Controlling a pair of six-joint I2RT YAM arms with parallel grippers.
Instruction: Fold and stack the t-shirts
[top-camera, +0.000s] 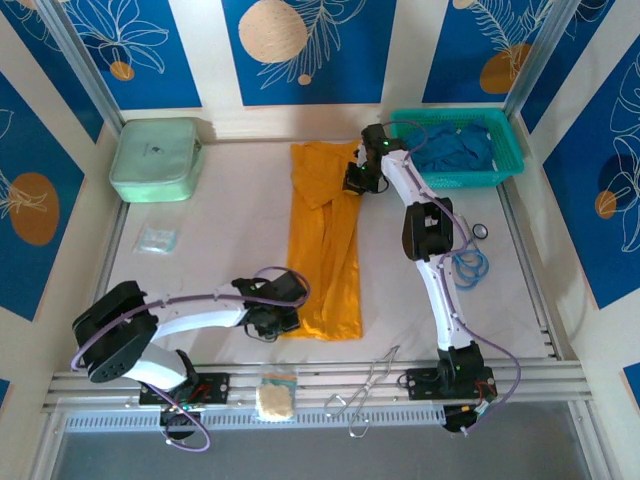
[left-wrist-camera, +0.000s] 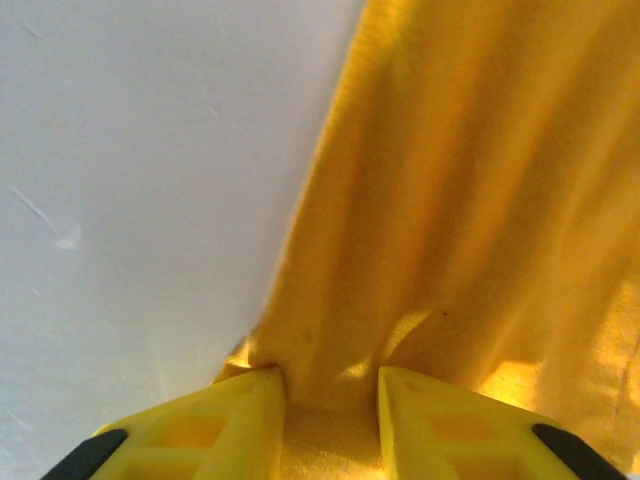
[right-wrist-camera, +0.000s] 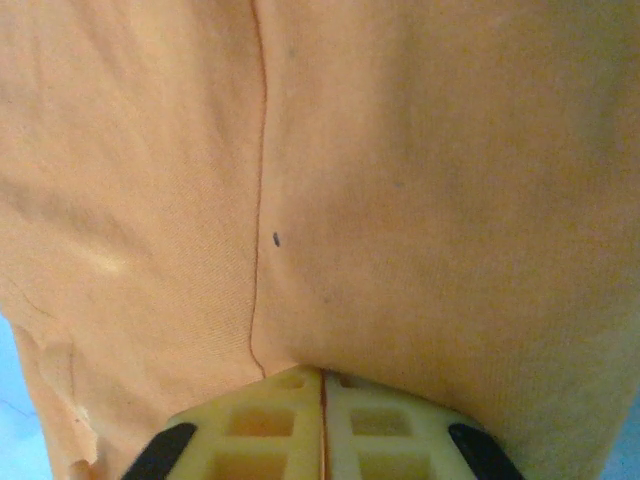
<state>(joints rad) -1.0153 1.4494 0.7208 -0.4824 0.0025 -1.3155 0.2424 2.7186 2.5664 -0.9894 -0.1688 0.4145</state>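
Observation:
The mustard-orange t-shirt (top-camera: 325, 250) lies as a long narrow strip down the middle of the white table. My left gripper (top-camera: 288, 318) is at the shirt's near left corner. In the left wrist view the left gripper (left-wrist-camera: 332, 375) has the t-shirt (left-wrist-camera: 470, 200) lying loose between its parted yellow fingers. My right gripper (top-camera: 357, 183) is at the shirt's far right edge. In the right wrist view the right gripper (right-wrist-camera: 322, 372) has its fingers pressed together on a thin edge of the t-shirt (right-wrist-camera: 400, 180). Deep blue t-shirts (top-camera: 455, 150) lie crumpled in the basket.
The teal mesh basket (top-camera: 460, 182) stands at the back right and a mint-green pouch (top-camera: 155, 158) at the back left. A small clear packet (top-camera: 155, 240) lies on the left. A blue cord (top-camera: 470, 265) lies right of the right arm. Metal tongs (top-camera: 370, 390) and a pale sponge (top-camera: 275, 398) sit on the near rail.

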